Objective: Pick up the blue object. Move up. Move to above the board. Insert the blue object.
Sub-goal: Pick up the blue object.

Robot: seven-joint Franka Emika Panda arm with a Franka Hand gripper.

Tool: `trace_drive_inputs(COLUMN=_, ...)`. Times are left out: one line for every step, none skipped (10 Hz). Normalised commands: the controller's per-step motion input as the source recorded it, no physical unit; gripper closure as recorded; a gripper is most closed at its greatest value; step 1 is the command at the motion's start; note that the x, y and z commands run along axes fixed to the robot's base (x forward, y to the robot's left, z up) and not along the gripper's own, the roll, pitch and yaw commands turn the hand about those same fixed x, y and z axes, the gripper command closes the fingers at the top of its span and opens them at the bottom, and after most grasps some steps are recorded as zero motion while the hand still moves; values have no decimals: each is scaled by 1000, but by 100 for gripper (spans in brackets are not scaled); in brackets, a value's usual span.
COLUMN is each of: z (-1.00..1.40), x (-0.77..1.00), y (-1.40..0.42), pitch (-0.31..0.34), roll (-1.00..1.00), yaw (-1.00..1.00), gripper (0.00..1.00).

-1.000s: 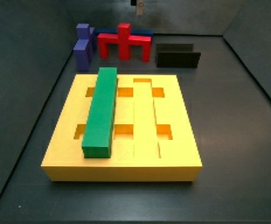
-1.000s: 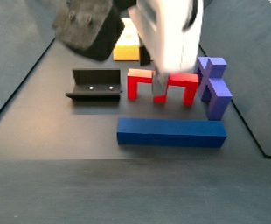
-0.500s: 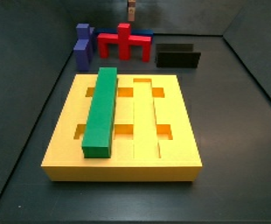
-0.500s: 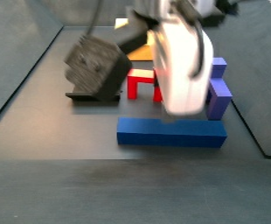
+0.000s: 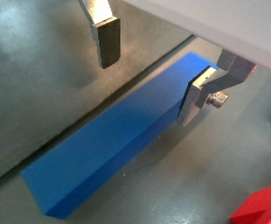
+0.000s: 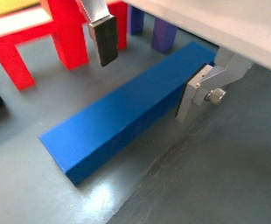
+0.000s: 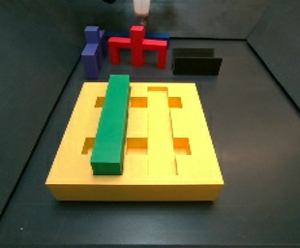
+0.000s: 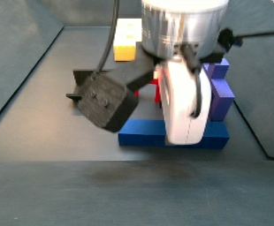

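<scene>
Blue bar (image 5: pixel 117 138) is lying on the floor between the wide-open gripper (image 5: pixel 156 63) fingers in both wrist views. Yellow board (image 7: pixel 192 170) is carrying a green bar (image 7: pixel 111 124) in a side view; the arm is hiding much of the blue bar (image 8: pixel 146 134).

My end effector (image 6: pixel 149 64) is showing flat silver fingers (image 5: pixel 107 35) with dark pads, a screw on one plate; in a side view my white body (image 8: pixel 182 84) is trailing a black cable.

End effector (image 6: pixel 149 63) straddles the bar (image 6: pixel 126 109) lying flat.
</scene>
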Motion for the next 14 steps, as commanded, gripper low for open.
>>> trace_drive_inputs(z=-391, x=-74, y=94, pitch=0, roll=90, yaw=-114, gripper=0)
trace_drive_inputs(z=-303, x=-126, y=123, pitch=0, roll=36, yaw=-160, gripper=0)
trace_drive_inputs(z=-229, x=-194, y=129, pitch=0, roll=0, yaw=-203, gripper=0)
trace_drive_inputs(z=-157, x=-320, y=123, pitch=0, roll=0, yaw=-203, gripper=0)
trace_drive_inputs(z=-66, x=-266, y=11, pitch=0, roll=0, yaw=-203, gripper=0)
trace_drive_inputs(z=-71, x=-89, y=0, pitch=0, roll=0, yaw=-194, gripper=0)
trace_drive_inputs(z=-77, x=103, y=-46, pitch=3, roll=0, yaw=-71, gripper=0)
trace_drive_inputs(z=-57, x=126, y=-23, pitch=7, roll=0, yaw=-49, gripper=0)
trace_drive_inputs(z=-63, x=0, y=0, pitch=0, roll=0, yaw=-49, gripper=0)
trace_drive_inputs(z=-60, x=-69, y=0, pitch=0, roll=13, yaw=-94, gripper=0)
trace_drive_inputs(z=-80, x=-126, y=0, pitch=0, roll=19, yaw=-83, gripper=0)
trace_drive_inputs(z=-137, x=-146, y=0, pitch=-10, roll=13, yaw=-34, gripper=0)
trace_drive_inputs(z=-209, x=-69, y=0, pitch=-27, roll=10, yaw=0, gripper=0)
trace_drive_inputs(z=-109, x=0, y=-9, pitch=0, roll=9, yaw=0, gripper=0)
